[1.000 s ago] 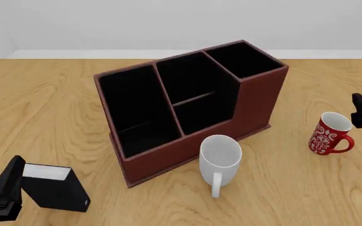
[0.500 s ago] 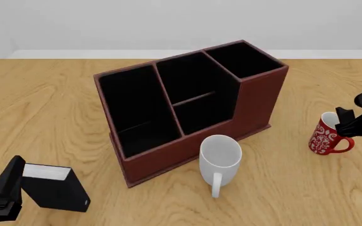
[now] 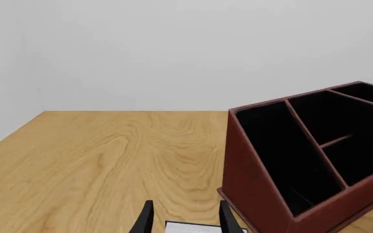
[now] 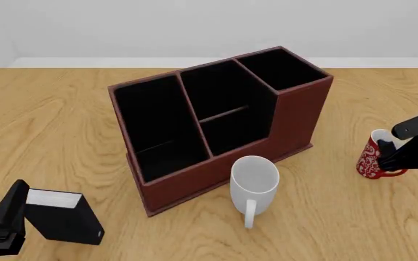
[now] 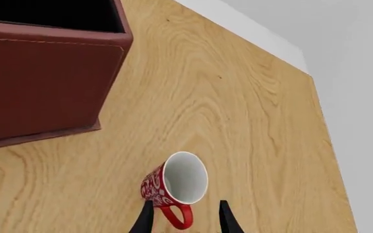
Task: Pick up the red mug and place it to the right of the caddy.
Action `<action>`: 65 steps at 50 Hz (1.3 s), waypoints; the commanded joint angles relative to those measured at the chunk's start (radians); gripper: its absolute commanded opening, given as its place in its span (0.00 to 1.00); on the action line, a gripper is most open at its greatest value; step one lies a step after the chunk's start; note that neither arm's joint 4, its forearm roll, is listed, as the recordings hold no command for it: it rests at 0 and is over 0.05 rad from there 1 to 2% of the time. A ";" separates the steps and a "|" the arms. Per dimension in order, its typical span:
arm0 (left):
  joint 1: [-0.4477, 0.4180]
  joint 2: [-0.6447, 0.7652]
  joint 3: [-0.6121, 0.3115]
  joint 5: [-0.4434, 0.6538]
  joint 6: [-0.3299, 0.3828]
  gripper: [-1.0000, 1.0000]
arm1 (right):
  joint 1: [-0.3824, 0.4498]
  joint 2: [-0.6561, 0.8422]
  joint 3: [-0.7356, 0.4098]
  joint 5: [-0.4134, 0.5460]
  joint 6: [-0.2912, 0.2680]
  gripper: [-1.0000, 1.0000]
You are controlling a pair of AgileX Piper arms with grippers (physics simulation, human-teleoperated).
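Nearest you, at about 7 o'clock on the wooden table (image 4: 42, 125), your left gripper (image 3: 184, 221) rests with its fingers spread beside the small black box with a white top edge (image 4: 63, 216); it holds nothing and has no part in the task.

At about 6 o'clock stands the larger plain white ceramic mug (image 4: 254, 185), handle toward you, touching or just in front of the caddy's low front wall.

At about 3 o'clock stands the small red mug with white floral pattern (image 4: 372, 157), upright on the table, well apart from the large dark reddish-brown caddy with three black-lined compartments (image 4: 216, 122). Your right gripper (image 5: 184, 216) is at it: in the right wrist view the spread fingers straddle the red loop handle (image 5: 177, 217), not yet pressed on it.

Judged from this, the mug is not yet grasped or lifted. It already sits to the caddy's right, so grasp, lift and placement remain.

No brand, label or legible writing shows; the mug's white marking is ornament only.
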 commanded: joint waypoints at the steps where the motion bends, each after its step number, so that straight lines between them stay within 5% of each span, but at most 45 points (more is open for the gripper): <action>1: 0.000 0.000 0.000 0.000 0.000 1.00 | -0.007 0.070 0.014 -0.054 -0.007 1.00; 65: 0.000 0.000 0.000 0.000 0.000 1.00 | -0.082 0.286 0.057 -0.224 -0.058 1.00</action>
